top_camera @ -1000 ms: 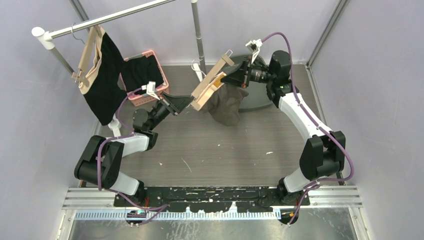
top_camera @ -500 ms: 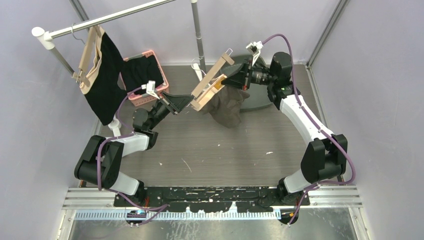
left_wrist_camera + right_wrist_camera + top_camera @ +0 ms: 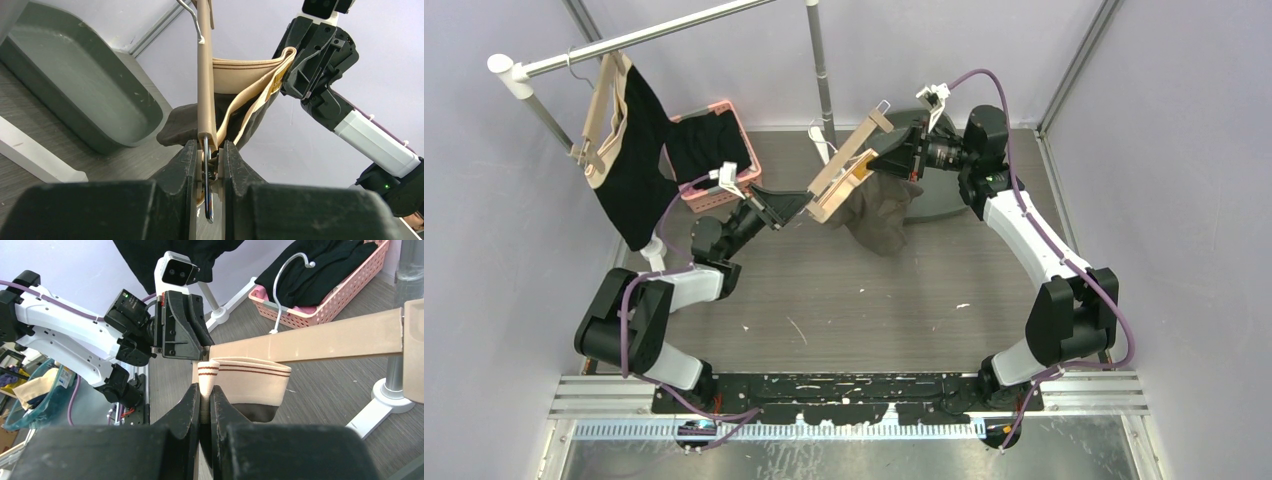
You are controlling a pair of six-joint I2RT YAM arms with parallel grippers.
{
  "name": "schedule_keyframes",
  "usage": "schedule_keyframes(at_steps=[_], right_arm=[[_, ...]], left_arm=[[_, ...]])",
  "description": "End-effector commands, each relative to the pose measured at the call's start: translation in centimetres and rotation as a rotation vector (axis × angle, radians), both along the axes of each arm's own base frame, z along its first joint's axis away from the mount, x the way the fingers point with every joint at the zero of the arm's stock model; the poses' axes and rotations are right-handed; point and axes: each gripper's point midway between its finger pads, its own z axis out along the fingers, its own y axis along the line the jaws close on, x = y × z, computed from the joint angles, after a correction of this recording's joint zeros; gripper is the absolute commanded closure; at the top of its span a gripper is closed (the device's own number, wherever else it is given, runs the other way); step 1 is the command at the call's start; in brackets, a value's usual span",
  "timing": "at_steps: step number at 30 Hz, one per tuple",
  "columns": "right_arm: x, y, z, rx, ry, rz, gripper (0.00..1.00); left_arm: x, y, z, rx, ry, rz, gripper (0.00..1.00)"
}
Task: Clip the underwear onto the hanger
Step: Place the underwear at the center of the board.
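Note:
A beige hanger (image 3: pixel 849 160) hangs tilted in the air between the two arms. My left gripper (image 3: pixel 802 207) is shut on the clip at its lower end. In the left wrist view that clip (image 3: pixel 212 167) and its wire loop sit pinched between the jaws of the left gripper (image 3: pixel 209 146), and the hanger bar (image 3: pixel 204 75) rises from there. The underwear (image 3: pixel 876 215) is dark grey-brown with a beige striped waistband (image 3: pixel 250 380). My right gripper (image 3: pixel 206 390) is shut on a fold of that waistband, just beside the hanger bar (image 3: pixel 310 340). The body of the underwear hangs below.
A pink basket (image 3: pixel 724 190) of black clothes stands at the back left. A rail (image 3: pixel 644 35) carries another hanger with a black garment (image 3: pixel 629 170). A dark grey tray (image 3: pixel 936 205) lies under the right arm, and a pole (image 3: pixel 821 70) on a white foot stands behind the hanger.
The right arm has shifted slightly with the waistband still in its grip, and the hanger hangs at the same angle. The left arm and both grips are the same.

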Motion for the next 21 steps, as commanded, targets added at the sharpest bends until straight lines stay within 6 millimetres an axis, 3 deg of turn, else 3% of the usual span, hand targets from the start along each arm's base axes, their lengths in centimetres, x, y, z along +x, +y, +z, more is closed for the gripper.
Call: schedule_keyframes(at_steps=[1,11,19,21], right_arm=[[-0.90,-0.38,3.27,0.035,-0.106,-0.005,0.99],[-1.03,-0.32,3.27,0.038,-0.102,-0.001,0.99],[-1.08,-0.30,2.85,0.036,-0.089,0.003,0.99],[-1.04,-0.33,2.50,0.035,-0.075,0.007,0.99]], left_arm=[[-0.78,-0.24,2.01,-0.020,-0.100,-0.016,0.92],[-0.69,-0.29,2.25,-0.023,-0.105,-0.012,0.88],[-0.63,-0.14,2.07,-0.027,-0.096,-0.001,0.90],[-0.35,0.16,1.80,-0.034,-0.083,0.024,0.95]])
